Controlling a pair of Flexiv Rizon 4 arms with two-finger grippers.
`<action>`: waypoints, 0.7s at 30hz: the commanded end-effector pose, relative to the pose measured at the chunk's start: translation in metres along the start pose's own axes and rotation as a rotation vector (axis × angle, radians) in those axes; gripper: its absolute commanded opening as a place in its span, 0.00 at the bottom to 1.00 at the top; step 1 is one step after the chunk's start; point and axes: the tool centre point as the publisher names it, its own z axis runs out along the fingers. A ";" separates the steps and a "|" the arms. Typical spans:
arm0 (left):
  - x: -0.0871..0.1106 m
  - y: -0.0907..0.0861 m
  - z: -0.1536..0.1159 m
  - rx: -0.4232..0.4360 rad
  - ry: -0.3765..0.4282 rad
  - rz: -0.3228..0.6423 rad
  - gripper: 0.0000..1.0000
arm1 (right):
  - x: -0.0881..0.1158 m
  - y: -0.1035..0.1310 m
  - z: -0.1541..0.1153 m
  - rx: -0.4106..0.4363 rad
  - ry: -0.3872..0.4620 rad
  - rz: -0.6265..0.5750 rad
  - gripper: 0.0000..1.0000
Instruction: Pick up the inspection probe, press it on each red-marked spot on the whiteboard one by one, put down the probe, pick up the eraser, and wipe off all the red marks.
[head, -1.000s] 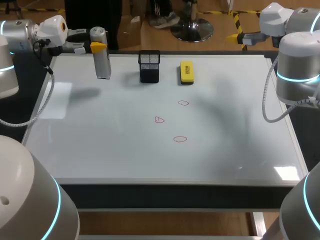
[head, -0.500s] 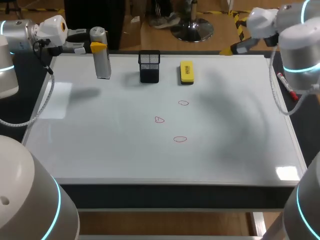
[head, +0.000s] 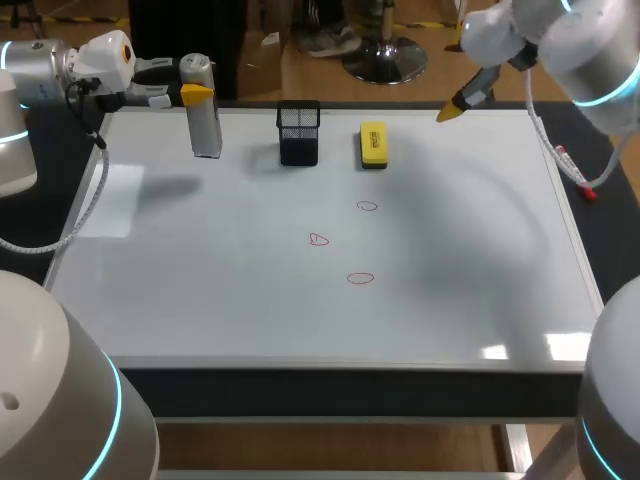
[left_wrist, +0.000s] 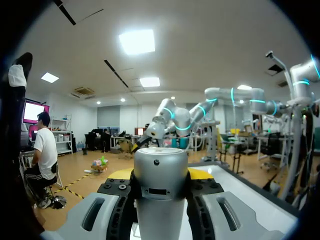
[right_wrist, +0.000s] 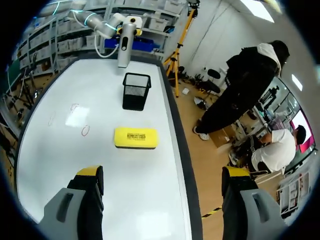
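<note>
Whiteboard (head: 480, 260): flat, covers worktop.
Probe (head: 205, 125): grey metal cylinder, rounded cap, upright, long axis vertical, over far-left corner.
Left fingers (head: 197, 94): clamped on Probe near its top.
Right fingers (right_wrist: 90, 172): spread wide, nothing held, near Eraser.
Eraser (head: 372, 143): yellow, lengthwise near-to-far, beside mesh cup (head: 299, 133).
Red marks (head: 360, 278): three small loops, mid-board.

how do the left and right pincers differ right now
The left pincer is shut on the upright inspection probe; the right pincer is open and empty. The left one is at the whiteboard's far left corner, the right one at its far edge toward the right, with the eraser ahead. Both have yellow tips.
</note>
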 end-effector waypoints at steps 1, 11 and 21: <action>0.000 -0.001 0.000 -0.001 0.000 0.000 0.00 | -0.004 0.009 0.003 0.659 0.485 -0.451 1.00; 0.000 -0.001 0.000 -0.001 0.000 0.000 0.00 | -0.004 0.012 0.006 0.680 0.436 -0.504 1.00; 0.000 -0.001 0.000 -0.001 0.000 0.000 0.00 | -0.004 0.012 0.006 0.680 0.436 -0.504 1.00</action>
